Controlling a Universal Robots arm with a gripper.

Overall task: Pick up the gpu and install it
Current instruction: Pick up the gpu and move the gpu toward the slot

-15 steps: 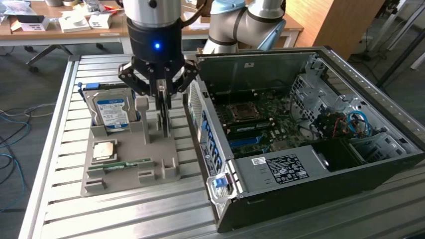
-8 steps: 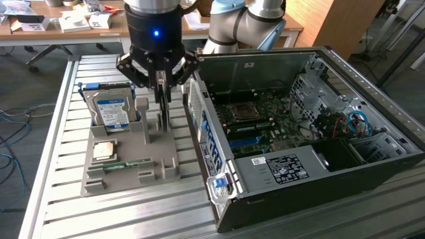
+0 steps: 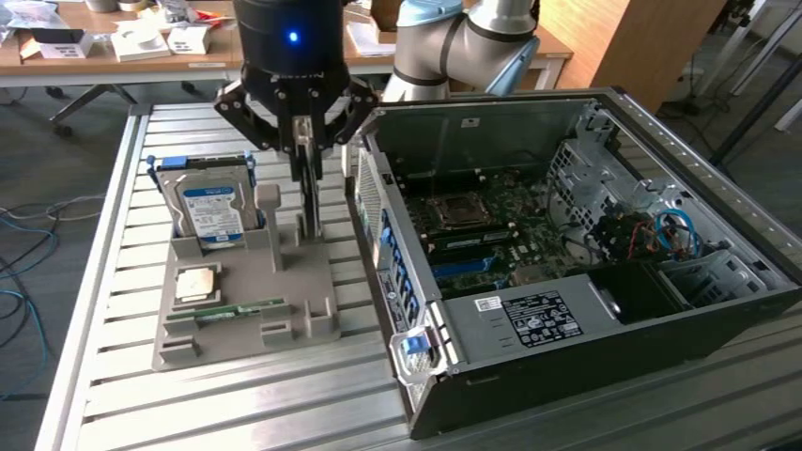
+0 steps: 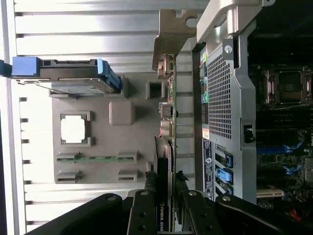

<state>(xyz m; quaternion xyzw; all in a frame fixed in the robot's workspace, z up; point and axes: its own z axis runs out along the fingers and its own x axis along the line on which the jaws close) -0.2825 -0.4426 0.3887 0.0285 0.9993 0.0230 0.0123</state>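
Observation:
The gpu is a thin dark card standing on edge, its lower end right at the grey holder tray. In the wrist view the gpu runs edge-on, with its silver bracket at the far end. My gripper comes down from above and is shut on the card's top edge. One finger sits on each side of the card, the gripper straddling it. The open computer case lies just to the exterior view's right. I cannot tell whether the card is clear of its slot.
The tray also holds a silver hard drive with blue rails, a square CPU and a green memory stick. The case's perforated rear wall stands close beside the card. A cluttered desk is behind.

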